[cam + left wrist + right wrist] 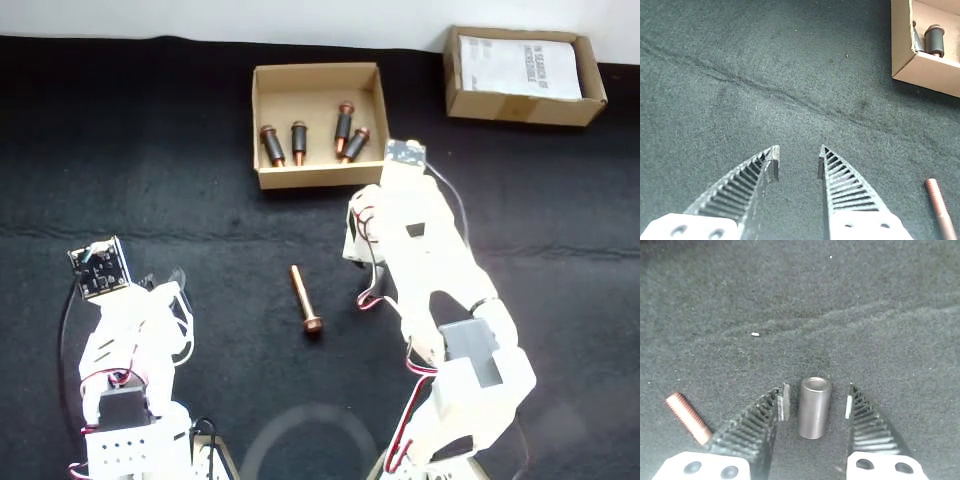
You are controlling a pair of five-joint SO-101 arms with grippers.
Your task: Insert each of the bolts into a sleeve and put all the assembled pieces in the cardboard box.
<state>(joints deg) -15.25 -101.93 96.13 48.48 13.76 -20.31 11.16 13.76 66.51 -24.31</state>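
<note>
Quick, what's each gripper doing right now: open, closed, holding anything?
Left gripper: open, holding nothing.
Right gripper: open, one finger on either side of a sleeve, not clamped on it.

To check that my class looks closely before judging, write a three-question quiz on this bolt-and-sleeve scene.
1. How many assembled pieces lie in the cardboard box?
2. True or false: the loose bolt lies inside that box.
3. Where is the loose sleeve? A in the box; B between the right gripper's open jaws; C threaded on the bolt.
Key: 1 four; 2 false; 3 B.
</note>
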